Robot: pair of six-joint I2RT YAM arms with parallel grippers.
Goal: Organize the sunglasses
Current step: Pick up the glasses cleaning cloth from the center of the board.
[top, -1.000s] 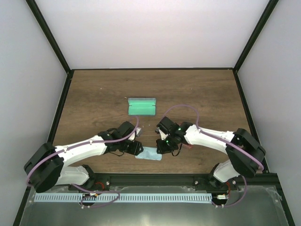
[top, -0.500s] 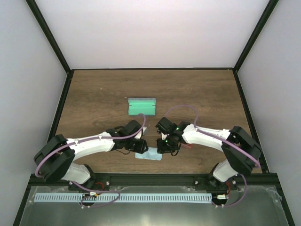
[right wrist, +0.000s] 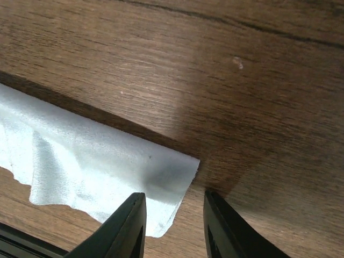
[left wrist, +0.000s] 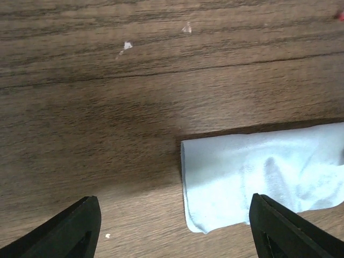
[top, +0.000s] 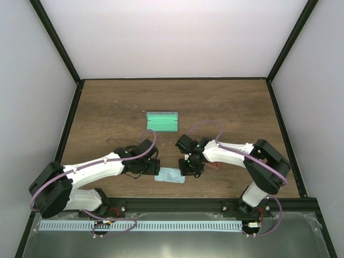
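Table (top: 118, 107) | open case (top: 162, 121) mid-table | cloth (top: 170, 176) at near edge | left gripper (left wrist: 173, 215) – spread wide, empty, over the cloth's edge | right gripper (right wrist: 173, 204) – narrowly parted, empty, at its corner | sunglasses (top: 215, 165): red sliver beside the right gripper, mostly hidden

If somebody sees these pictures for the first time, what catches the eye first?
The bright green open case stands out in the middle of the dark wooden table. Nearer the arms, a light blue cloth lies on the wood, with the left gripper and right gripper open at its opposite ends.
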